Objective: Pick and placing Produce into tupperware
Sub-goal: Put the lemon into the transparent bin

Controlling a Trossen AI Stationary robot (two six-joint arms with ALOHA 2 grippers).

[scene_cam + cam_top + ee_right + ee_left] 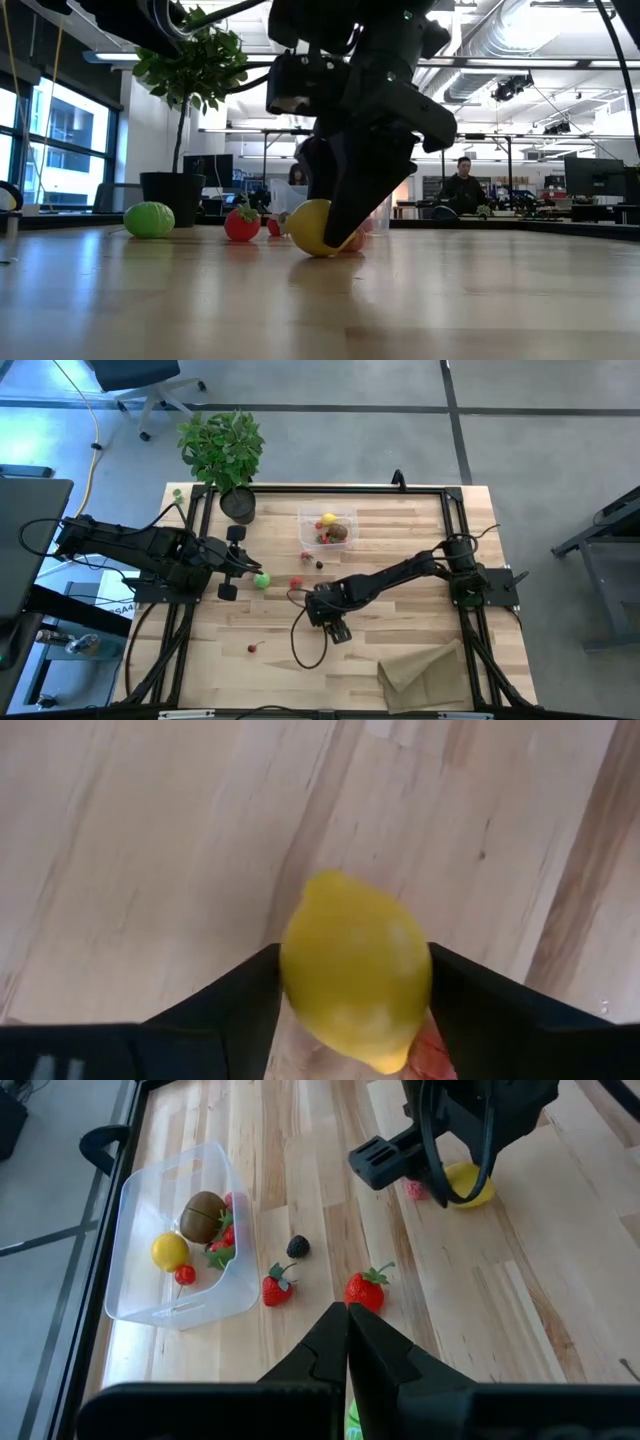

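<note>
Your right gripper pinches the smooth yellow toy lemon at mid-table, touching the wood. Its rounded skin may squirt free on lifting. The clear rectangular plastic tupperware sits well apart. Left gripper: fingers pressed together.

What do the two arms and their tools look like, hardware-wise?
Both arms are dark, near-black jointed links with loose black cables looping alongside. The left tool carries blocky black fingers; its wrist view shows them as dark tapered wedges. The right tool has matching flat matte-black fingers. No markings are legible.
</note>
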